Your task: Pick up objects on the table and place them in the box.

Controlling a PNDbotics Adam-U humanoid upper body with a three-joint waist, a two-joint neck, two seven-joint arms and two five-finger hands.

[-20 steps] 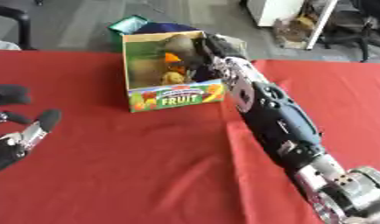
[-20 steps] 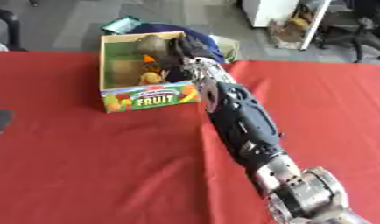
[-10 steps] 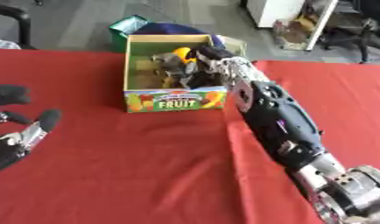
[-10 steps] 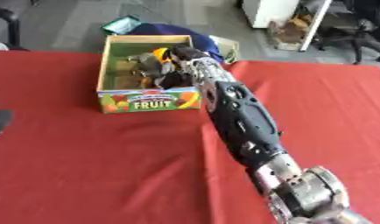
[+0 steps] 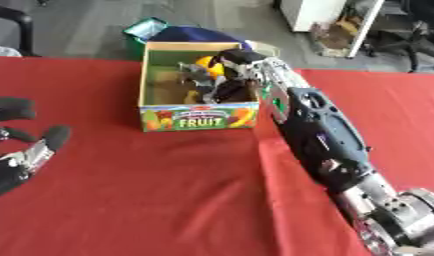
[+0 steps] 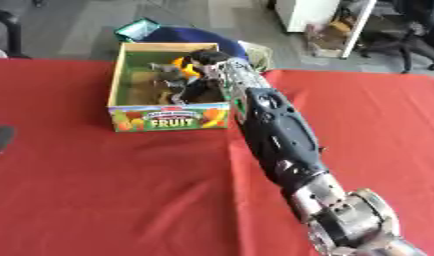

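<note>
An orange-yellow object lies inside the box, toward its far right corner, just beside the right hand. The hand reaches over the box's right wall and hangs inside the box, its fingers pointing down and left toward the brown floor of the box. The orange-yellow object shows just behind the fingers; whether they touch it cannot be told. Whether the fingers are curled or spread is also unclear, since dark fingers and dark shapes in the box run together.

The box is an open cardboard crate with green inner walls and a front panel printed with the word FRUIT and pictures of fruit. It stands on the red cloth of the counter, near the counter's far edge. The right arm, black with silver joints, stretches from the lower right corner up to the box.

The left hand rests at the left edge of the left eye view, well apart from the box, its fingers relaxed and apart, holding nothing.
</note>
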